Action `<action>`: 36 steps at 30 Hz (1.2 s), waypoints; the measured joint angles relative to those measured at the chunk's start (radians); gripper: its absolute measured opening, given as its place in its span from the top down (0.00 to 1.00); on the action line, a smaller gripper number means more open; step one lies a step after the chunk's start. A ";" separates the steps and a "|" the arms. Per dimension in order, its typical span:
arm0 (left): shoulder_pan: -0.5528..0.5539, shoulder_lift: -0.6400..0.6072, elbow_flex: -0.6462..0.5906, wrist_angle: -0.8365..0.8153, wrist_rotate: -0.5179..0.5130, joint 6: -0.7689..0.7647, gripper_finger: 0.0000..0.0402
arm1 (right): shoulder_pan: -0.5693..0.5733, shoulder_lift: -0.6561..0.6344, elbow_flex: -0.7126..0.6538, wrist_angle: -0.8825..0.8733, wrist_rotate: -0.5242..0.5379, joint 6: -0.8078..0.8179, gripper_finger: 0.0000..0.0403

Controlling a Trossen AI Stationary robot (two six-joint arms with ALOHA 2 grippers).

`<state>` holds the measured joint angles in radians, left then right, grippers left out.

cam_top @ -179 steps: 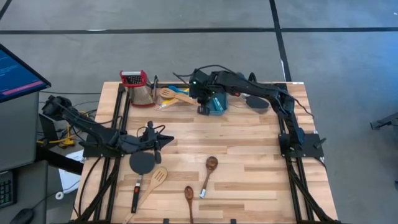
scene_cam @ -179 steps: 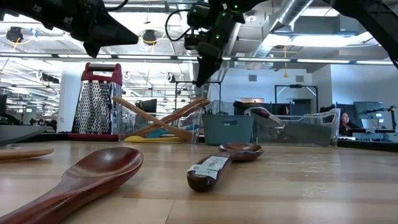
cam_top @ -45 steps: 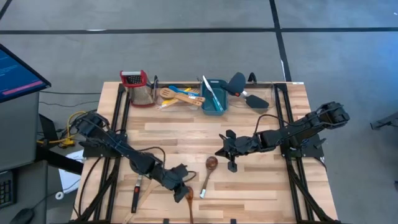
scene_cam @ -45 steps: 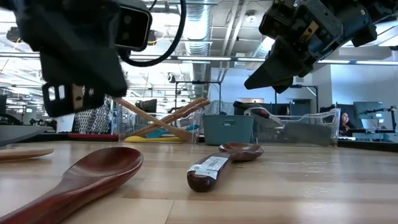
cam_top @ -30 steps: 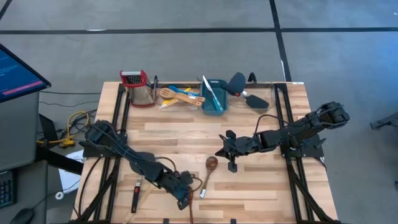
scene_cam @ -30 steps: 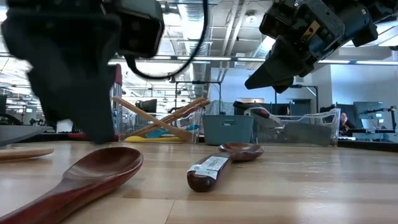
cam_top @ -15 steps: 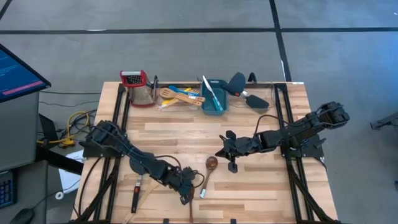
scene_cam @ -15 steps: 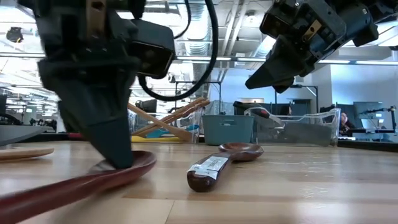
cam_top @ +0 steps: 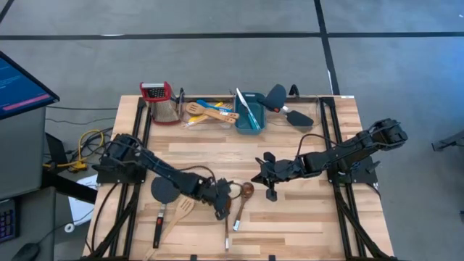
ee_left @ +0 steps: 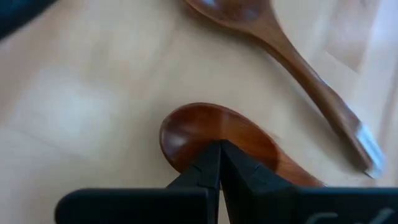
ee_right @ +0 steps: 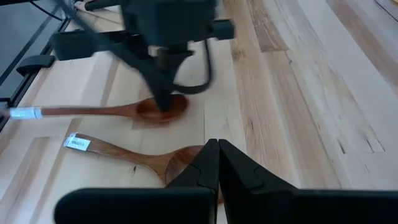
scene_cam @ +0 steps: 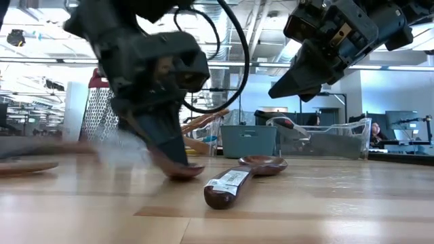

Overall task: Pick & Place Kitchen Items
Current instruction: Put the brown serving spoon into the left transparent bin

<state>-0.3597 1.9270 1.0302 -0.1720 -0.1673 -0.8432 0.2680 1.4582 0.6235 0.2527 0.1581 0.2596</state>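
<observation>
I have the left gripper (cam_top: 222,205) down on the table (cam_top: 290,156), fingers pressed together with nothing between them, tips resting in the bowl of a dark wooden spoon (ee_left: 211,140). That spoon is tipped up at the handle end, well in front of the teal tub (cam_top: 249,112) at the far edge, its handle running back toward the near edge from the tub's side. I'm pushing on it, not holding it; the low view shows the tips planted on the bowl, and the handle is blurred there but has lifted off the wood.

The second wooden spoon (cam_top: 241,201) sits just beside the first, a little nearer the tub, with a paper label on its handle. The right gripper (cam_top: 271,190) hangs above it with its fingers shut and empty, clear of the wood.

As I judge it, these spoons are light, rigid and polished, so they will skate on the smooth tabletop if I nudge them sideways. The bowl is a poor place to grab: curved, glossy, wider than the rest. I would take the handle around its middle, across its narrow width, where the pads meet flatter sides and the weight balances. The labelled stretch may give a slightly better bite than bare lacquer.

A pale slotted spatula (cam_top: 178,214) and a black spatula (cam_top: 162,197) lie farther from the tub, toward the left arm's side.
</observation>
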 joint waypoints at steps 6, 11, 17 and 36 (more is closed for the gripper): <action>0.088 -0.031 -0.026 -0.012 -0.016 0.100 1.00 | 0.000 0.000 0.000 -0.013 0.000 0.001 1.00; 0.166 -0.112 -0.078 -0.051 -0.097 0.167 1.00 | 0.004 0.000 0.000 -0.013 -0.003 0.003 1.00; 0.258 -0.253 -0.176 -0.033 -0.174 0.201 1.00 | 0.023 0.006 0.000 0.014 -0.004 0.072 1.00; 0.107 -0.386 -0.282 -0.001 -0.088 0.073 1.00 | 0.009 0.023 -0.001 0.073 -0.003 0.183 1.00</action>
<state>-0.2526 1.5415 0.7486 -0.1726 -0.2550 -0.7703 0.2773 1.4811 0.6230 0.3258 0.1551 0.4426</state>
